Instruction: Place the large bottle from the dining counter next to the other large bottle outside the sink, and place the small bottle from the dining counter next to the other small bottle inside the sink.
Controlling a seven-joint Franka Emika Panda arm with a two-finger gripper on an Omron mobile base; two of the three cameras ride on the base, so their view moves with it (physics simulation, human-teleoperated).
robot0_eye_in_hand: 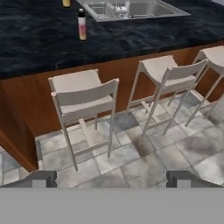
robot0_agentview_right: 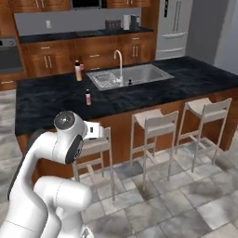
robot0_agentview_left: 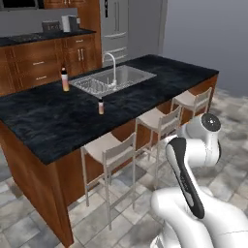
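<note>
A black stone counter [robot0_agentview_left: 43, 121] runs across the kitchen, with pale stools [robot0_agentview_left: 112, 151] tucked along its near side. Toward the left of the steel sink [robot0_agentview_left: 127, 76], a tall pale bottle [robot0_agentview_left: 65, 80] stands upright on the counter, just outside the basin by the wire rack [robot0_agentview_left: 92, 85]. Nearer the counter's front edge, a short pinkish bottle [robot0_agentview_left: 100, 106] stands alone, well apart from the tall one. A tiny black bottle [robot0_agentview_right: 129, 82] sits inside the sink. The claw [robot0_eye_in_hand: 113, 178] hangs over the floor, before the stools, spread wide and holding nothing.
</note>
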